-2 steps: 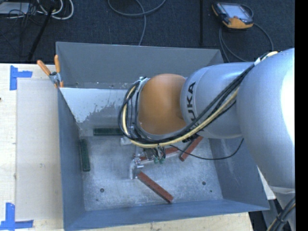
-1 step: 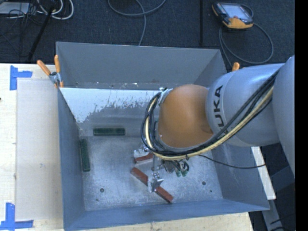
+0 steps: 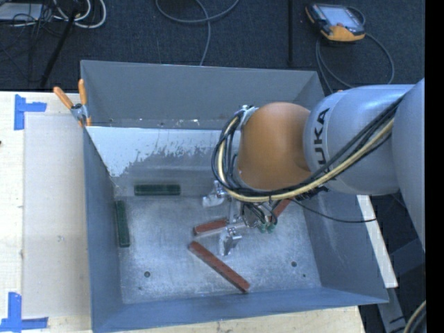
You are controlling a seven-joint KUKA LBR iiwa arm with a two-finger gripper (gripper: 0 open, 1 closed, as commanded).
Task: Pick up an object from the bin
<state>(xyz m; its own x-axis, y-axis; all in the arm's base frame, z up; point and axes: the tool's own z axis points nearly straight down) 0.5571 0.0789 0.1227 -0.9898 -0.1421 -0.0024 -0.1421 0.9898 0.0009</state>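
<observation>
Surroundings: dark floor (image 3: 208, 33) with loose cables lies beyond the bin.
Bin: the grey metal bin (image 3: 194, 89) has sloped walls and a speckled bottom. It holds a few scattered bars, with no heap.
Arm: the silver-grey robot arm (image 3: 368, 144) enters from the right. Its rounded orange wrist cover (image 3: 274, 144), looped with cables, stands over the middle of the bin.
Hand: the hand (image 3: 230, 241) sits low over the bin bottom, right of centre. Whether it is open or closed cannot be told.
Largest item: the long reddish-brown flat bar (image 3: 222, 269) lies diagonally toward the front wall. Its upper left end is just below the hand.
Nearest item: the short reddish-brown flat bar (image 3: 208, 227) lies almost level, and its right end is just beside the hand on the hand's left. Contact cannot be confirmed.
Other items: the rear dark green flat bar (image 3: 157, 190) lies near the back wall, and the left dark green flat bar (image 3: 123, 223) lies along the left wall. Both are well apart from the hand.
Step in hand (judged): the hand is down at the bars for a grasp. Nothing is seen lifted.
Next move (judged): the hand should close squarely across one bar's narrow width, then rise straight up.
Risk (judged): a thin flat bar may slip, or its neighbour may be nudged.
</observation>
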